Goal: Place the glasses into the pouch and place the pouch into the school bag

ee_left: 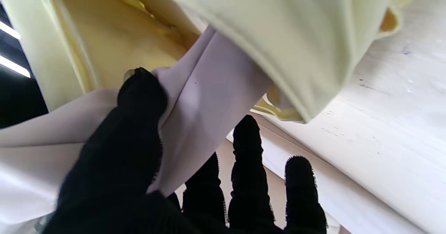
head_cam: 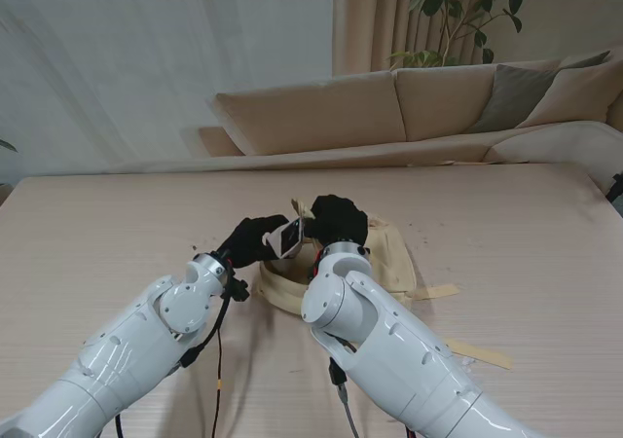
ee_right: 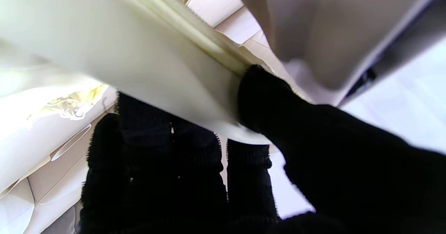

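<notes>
Stand view shows the wooden table (head_cam: 117,224) with the pale yellow school bag (head_cam: 384,253) lying near its middle, just ahead of both arms. My right hand (head_cam: 338,221) pinches the bag's rim, thumb against fingers. My left hand (head_cam: 251,240) clasps the pale pouch (head_cam: 289,237) at the bag's mouth; glasses can't be made out.
</notes>
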